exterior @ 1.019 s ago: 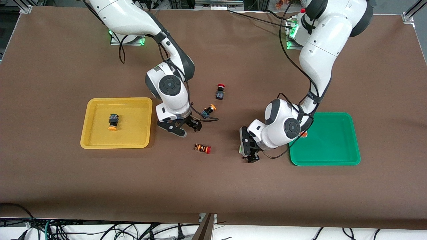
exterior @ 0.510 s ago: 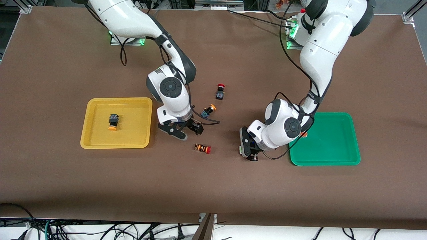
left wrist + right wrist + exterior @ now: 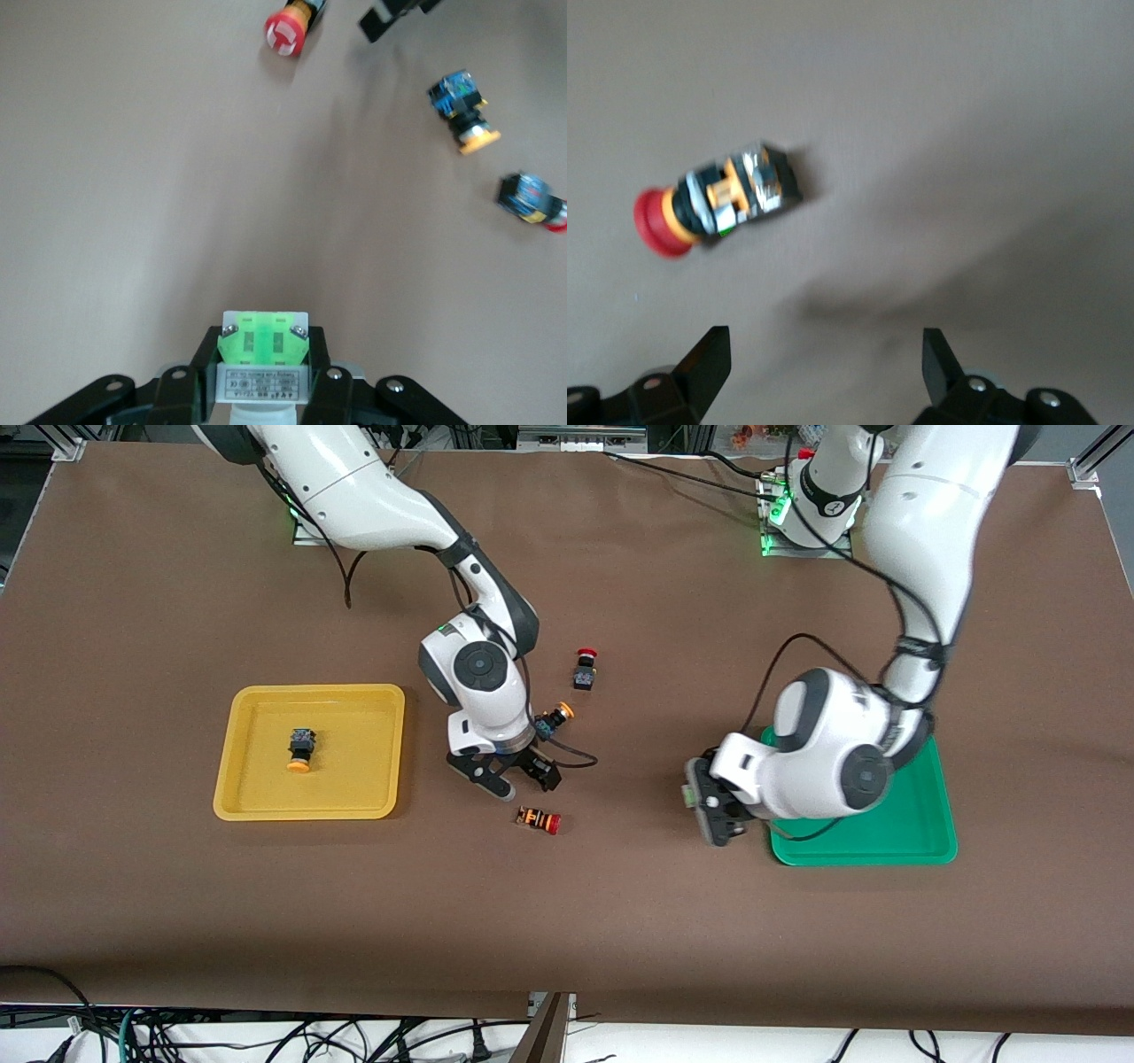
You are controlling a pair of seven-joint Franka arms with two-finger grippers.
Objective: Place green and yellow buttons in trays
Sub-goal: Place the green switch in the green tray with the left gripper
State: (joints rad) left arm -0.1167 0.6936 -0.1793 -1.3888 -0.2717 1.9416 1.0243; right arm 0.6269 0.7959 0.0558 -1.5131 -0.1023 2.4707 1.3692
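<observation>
My left gripper is shut on a whitish button with a green block and holds it above the table, just beside the green tray. My right gripper is open and empty, low over the table between a yellow-capped button and the red striped button. In the right wrist view the open gripper has the striped button ahead of it. One yellow-capped button lies in the yellow tray. The orange-block button is hidden.
A red-capped black button lies farther from the front camera than the loose yellow button. The left arm's body covers much of the green tray. The left wrist view shows the striped button, the yellow button and the red-capped button.
My left gripper has risen with the green-block button and moved toward the green tray. My right gripper has shifted toward the left arm's end, closer to the striped button.
</observation>
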